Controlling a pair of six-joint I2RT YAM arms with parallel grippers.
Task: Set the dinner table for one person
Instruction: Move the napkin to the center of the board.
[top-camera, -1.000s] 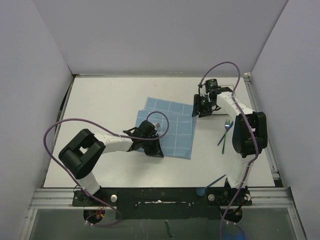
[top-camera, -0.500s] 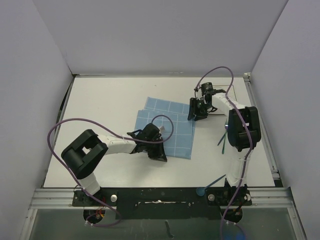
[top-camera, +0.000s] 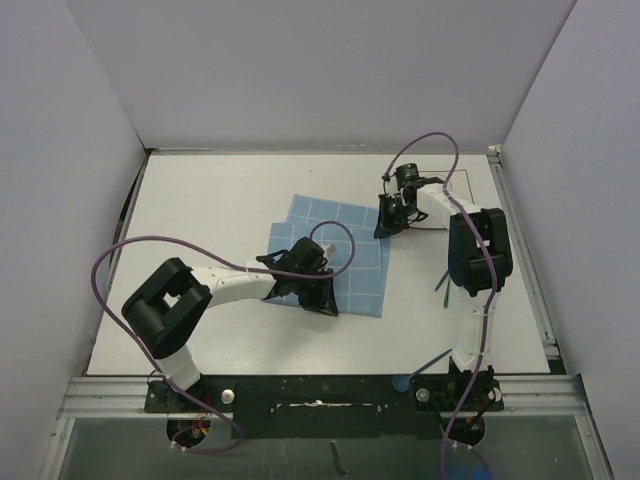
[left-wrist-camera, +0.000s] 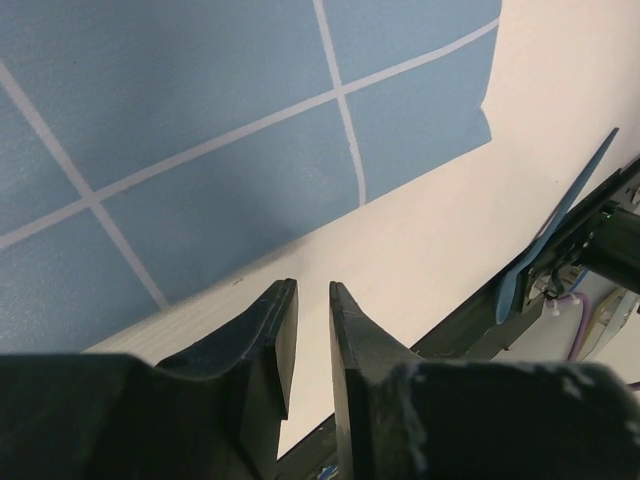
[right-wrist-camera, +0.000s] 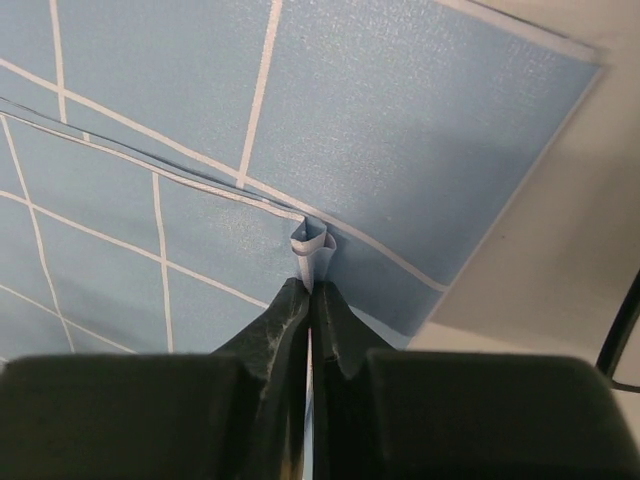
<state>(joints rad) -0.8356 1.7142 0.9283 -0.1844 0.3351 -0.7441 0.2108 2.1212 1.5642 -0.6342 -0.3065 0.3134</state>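
Tabletop comes first: the dinner table (top-camera: 200, 200) fills the floor of the white-walled booth, and both arms reach out over it from the near edge.

Near its middle lies the blue grid-lined placemat (top-camera: 358, 280). It sits skewed to the table's edges and is not flat. The right wrist view shows 1 layer lapped over another along a slanting edge.

That fold probably explains both arms' positions. The right gripper (right-wrist-camera: 310, 290) is at the mat's far right corner, its jaws pressed together on a small puckered tuck of the mat's edge. From that grip it could draw the lapped layer out flat.

The left gripper (left-wrist-camera: 312, 300) is low at the mat's near edge. Its jaws are parted by a narrow slit with nothing between them, and the tips are over bare table just beside the blue cloth. It seems placed to steady that side while the other corner is pulled.

One container shows: a white, dark-rimmed square plate at the far right, partly under the right arm, with no contents to be seen. Only the 2 grippers are at the mat.

A teal-handled fork (top-camera: 441, 285) lies on bare table to the right of the mat, mostly hidden under the right arm. A blue handle (top-camera: 428, 360) lies near that arm's base, and I cannot tell what utensil it belongs to.

By this layout the setting has barely begun.
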